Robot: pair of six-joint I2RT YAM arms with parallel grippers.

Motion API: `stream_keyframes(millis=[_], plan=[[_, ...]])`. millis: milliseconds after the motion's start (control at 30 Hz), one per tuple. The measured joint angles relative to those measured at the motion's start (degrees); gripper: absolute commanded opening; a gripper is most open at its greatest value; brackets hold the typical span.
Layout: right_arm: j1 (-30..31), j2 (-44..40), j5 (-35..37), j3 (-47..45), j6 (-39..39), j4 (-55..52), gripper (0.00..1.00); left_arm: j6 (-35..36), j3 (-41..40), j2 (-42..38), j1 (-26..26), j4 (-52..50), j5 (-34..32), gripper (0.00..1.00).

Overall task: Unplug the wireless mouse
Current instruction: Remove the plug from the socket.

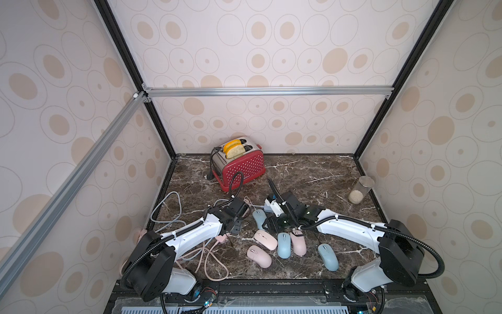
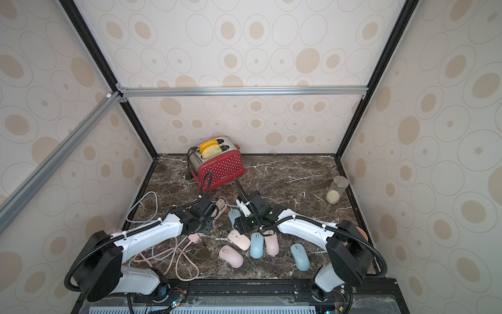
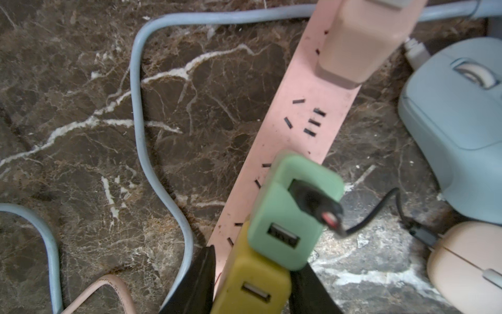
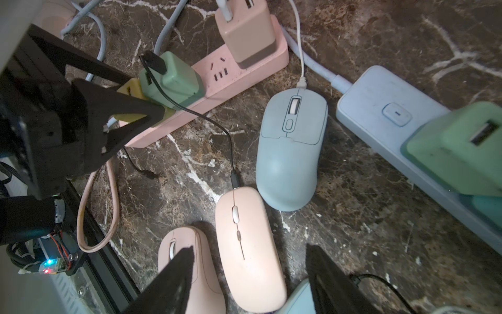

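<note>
The pink wireless mouse (image 4: 250, 244) is lying flat on the marble surface (image 4: 366, 223) near the middle, on the near side of the pink power strip (image 4: 244, 73) and just beside a blue mouse (image 4: 292, 152). A thin black cable (image 4: 217, 122) is running from its far end up to a black plug (image 3: 312, 201), which is sitting in the green adapter (image 3: 288, 206) on the strip. A yellow adapter (image 3: 252, 288) is standing on the strip against the green one, on its near-left side. The left gripper (image 3: 254, 261) is straddling this yellow adapter with its jaws narrow, one finger on each side; whether they are pressing it cannot be told. The right gripper (image 4: 250, 248) is hanging over the mice with its jaws spread wide, the pink mouse showing between its fingers in the right wrist view. A second pink mouse (image 4: 179, 236) is lying just beside the first. To the right, a blue power strip (image 4: 380, 114) is carrying another adapter. In both top views a red toaster (image 1: 241, 165) is standing at the far side and a jar (image 1: 361, 190) at the far right.
</note>
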Motion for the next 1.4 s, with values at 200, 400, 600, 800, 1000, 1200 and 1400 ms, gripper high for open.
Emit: stream_keyframes(millis=[200,400,600,800,1000,1200,1400], plan=[[-0.15,0.17,-0.26,0.31,-0.02,-0.02,0.7,0.09,-0.42,-0.37,0.0,0.26,-0.22,0.32],[-0.28,1.4,-1.49,2.29,-0.09,-0.59,0.7,0.74,-2.08,-1.79,0.0,2.32,-0.2,0.11],[-0.37,3.89,-2.43,5.84,-0.11,-1.57,0.69,2.47,-3.23,-2.89,0.04,4.42,0.9,0.0],[-0.61,9.51,-4.15,10.78,0.42,-1.44,0.56,3.19,-5.44,-4.72,0.04,7.69,2.38,0.0],[-0.68,16.61,-6.29,16.55,2.49,0.74,0.47,3.63,-9.62,-8.74,0.04,12.39,3.41,0.0],[-0.72,22.43,-8.0,19.74,5.92,4.59,0.37,4.17,-10.27,-9.33,0.04,13.31,3.43,0.0],[-0.72,25.62,-10.54,20.59,9.25,8.7,0.38,4.22,-10.38,-9.33,0.04,13.55,3.5,0.0]])
